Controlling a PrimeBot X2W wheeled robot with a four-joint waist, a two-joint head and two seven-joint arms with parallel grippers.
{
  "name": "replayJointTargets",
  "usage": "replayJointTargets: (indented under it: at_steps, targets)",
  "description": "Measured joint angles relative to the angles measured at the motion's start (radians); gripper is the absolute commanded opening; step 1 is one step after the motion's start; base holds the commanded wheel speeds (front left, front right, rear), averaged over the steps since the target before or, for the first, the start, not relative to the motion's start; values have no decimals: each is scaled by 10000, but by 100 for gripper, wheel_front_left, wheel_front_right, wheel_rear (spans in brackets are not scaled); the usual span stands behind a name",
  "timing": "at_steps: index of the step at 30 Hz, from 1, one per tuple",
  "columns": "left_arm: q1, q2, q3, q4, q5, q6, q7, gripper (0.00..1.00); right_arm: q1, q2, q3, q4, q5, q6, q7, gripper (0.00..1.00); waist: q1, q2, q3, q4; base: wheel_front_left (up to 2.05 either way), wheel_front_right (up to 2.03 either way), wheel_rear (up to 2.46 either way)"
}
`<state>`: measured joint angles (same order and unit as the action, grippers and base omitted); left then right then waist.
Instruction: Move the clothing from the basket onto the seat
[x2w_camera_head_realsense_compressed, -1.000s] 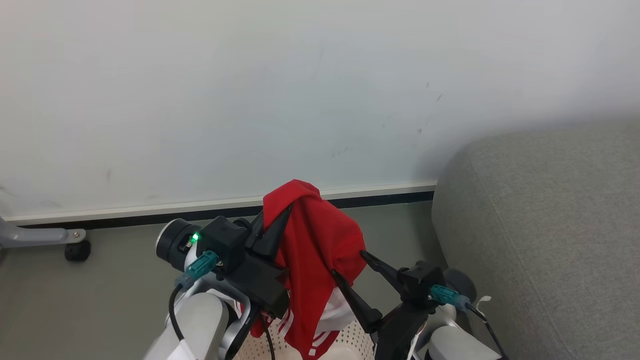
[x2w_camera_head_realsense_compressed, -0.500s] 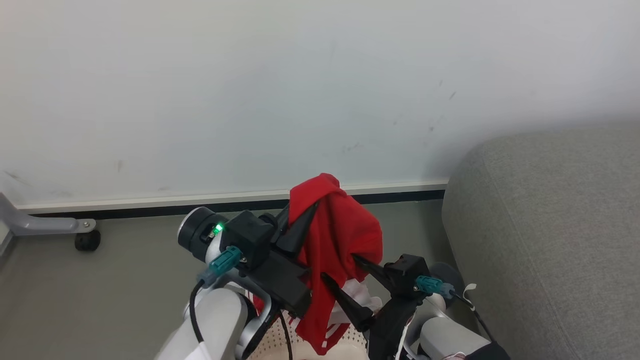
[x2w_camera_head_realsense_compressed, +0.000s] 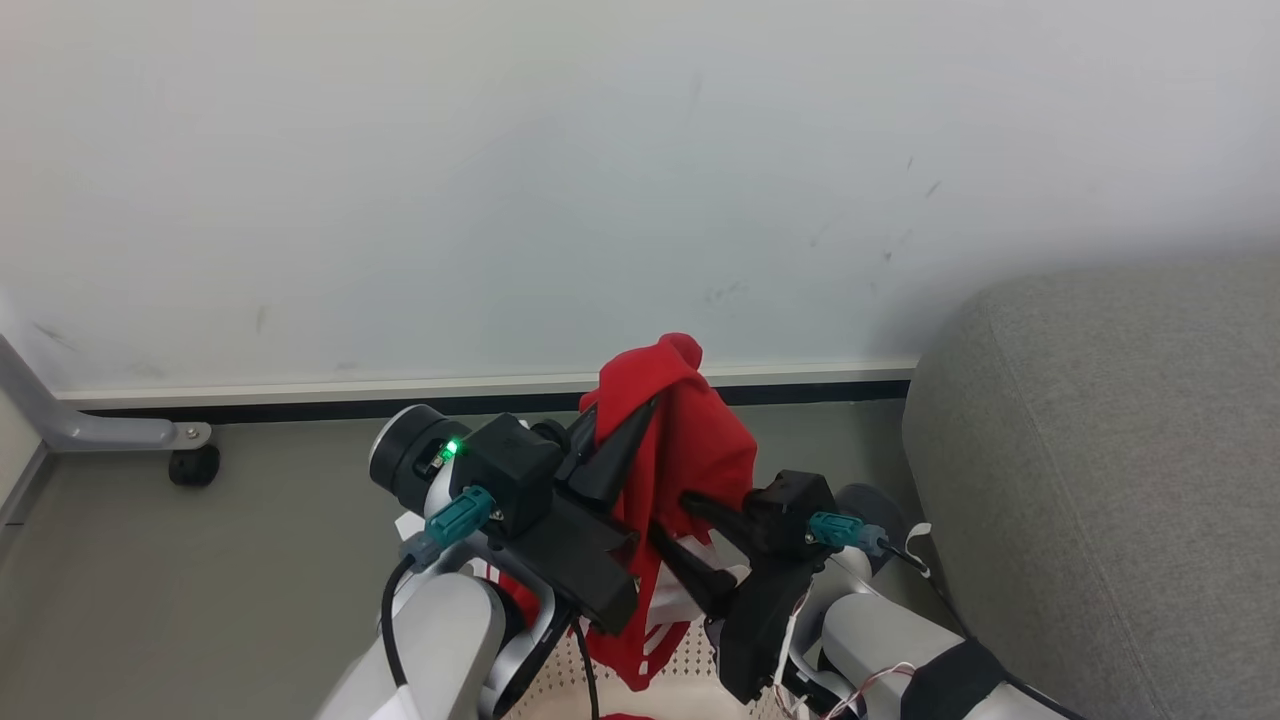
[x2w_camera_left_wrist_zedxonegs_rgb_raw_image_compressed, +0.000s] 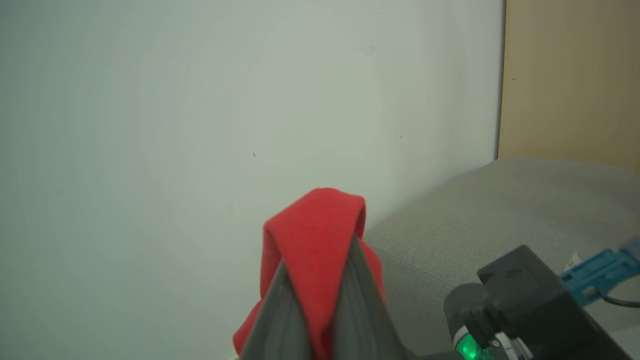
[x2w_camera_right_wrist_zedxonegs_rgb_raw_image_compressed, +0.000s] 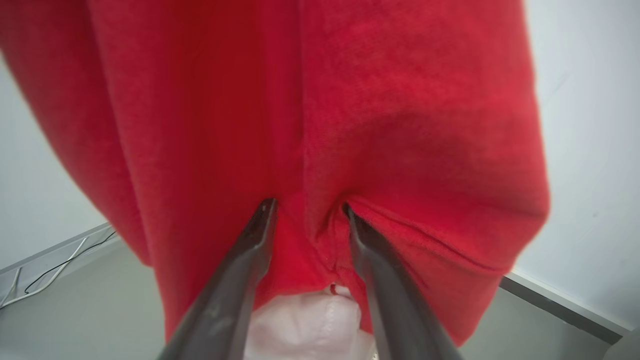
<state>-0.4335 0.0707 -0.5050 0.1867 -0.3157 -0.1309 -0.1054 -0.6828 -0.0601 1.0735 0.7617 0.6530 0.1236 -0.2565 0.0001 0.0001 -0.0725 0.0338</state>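
Note:
In the head view, red clothing (x2w_camera_head_realsense_compressed: 690, 450) hangs lifted above the basket (x2w_camera_head_realsense_compressed: 555, 685), its white lining (x2w_camera_head_realsense_compressed: 690, 600) and striped trim trailing down. My left gripper (x2w_camera_head_realsense_compressed: 645, 415) is shut on the clothing's top fold (x2w_camera_left_wrist_zedxonegs_rgb_raw_image_compressed: 312, 235). My right gripper (x2w_camera_head_realsense_compressed: 670, 512) reaches in from the right. In the right wrist view it (x2w_camera_right_wrist_zedxonegs_rgb_raw_image_compressed: 307, 207) stands open, both tips pressed into the red clothing (x2w_camera_right_wrist_zedxonegs_rgb_raw_image_compressed: 400, 125) with a small fold between them. The grey seat (x2w_camera_head_realsense_compressed: 1100, 450) lies to the right, beside the arms.
A white wall with a dark baseboard (x2w_camera_head_realsense_compressed: 300, 408) runs behind. A grey metal leg on a black castor (x2w_camera_head_realsense_compressed: 192, 465) stands on the floor at far left. A tan panel (x2w_camera_left_wrist_zedxonegs_rgb_raw_image_compressed: 570, 80) rises behind the seat (x2w_camera_left_wrist_zedxonegs_rgb_raw_image_compressed: 500, 210). The right wrist's black block (x2w_camera_left_wrist_zedxonegs_rgb_raw_image_compressed: 520, 295) is close beside my left gripper.
The head view has shifted. My right gripper has pushed further into the hanging clothing and its fingers have drawn a little closer together. The left gripper still holds the clothing, slightly higher.

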Motion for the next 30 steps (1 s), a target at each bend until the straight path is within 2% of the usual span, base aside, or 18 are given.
replayJointTargets:
  at_steps: [6, 11, 12, 13, 14, 16, 17, 18, 26, 30]
  targets:
    - [17, 98, 165, -2, -86, 12, 73, 0, -188, 4, 171, 192, 351, 0, 0, 0, 0, 0, 38, -36, 0, 0, 0]
    - [122, 291, 460, 36, -161, 184, 159, 0, -241, 6, 146, 391, 472, 0, 0, 0, 0, -1, 83, -220, 0, 0, 0]
    - [128, 311, 493, 48, -242, 217, 159, 12, -241, 6, 117, 453, 522, 0, 0, 0, 0, 0, 91, -265, 0, 0, 0]
    - [147, 339, 546, 52, -320, 267, 159, 29, -241, 6, 94, 500, 525, 0, 0, 0, 0, 0, 98, -312, 0, 0, 0]
    - [202, 355, 619, 56, -376, 290, 159, 38, -241, 4, 44, 535, 527, 0, 0, 0, 0, 0, 104, -365, 0, 0, 0]
    - [396, 410, 734, 107, -445, 343, 159, 45, -241, 6, -75, 596, 585, 0, 0, 0, 0, 0, 116, -474, 0, 0, 0]
    - [498, 454, 779, 140, -453, 349, 159, 78, -241, 6, -144, 619, 625, 0, 0, 0, 0, 0, 122, -536, 0, 0, 0]
    - [570, 483, 805, 186, -485, 359, 157, 100, -242, 6, -222, 662, 629, 0, 0, 0, 0, 0, 127, -598, 0, 0, 0]
    - [1147, 564, 1051, 242, -665, 445, -59, 100, -428, -15, -1108, 1014, 700, 0, 2, 0, 0, -1, 142, -1231, 0, 0, 0]
    - [1415, 583, 968, 238, -665, 441, -159, 100, -501, -299, -1542, 1007, 700, -10, 2, 0, 0, 0, 141, -1550, 0, 0, 0]
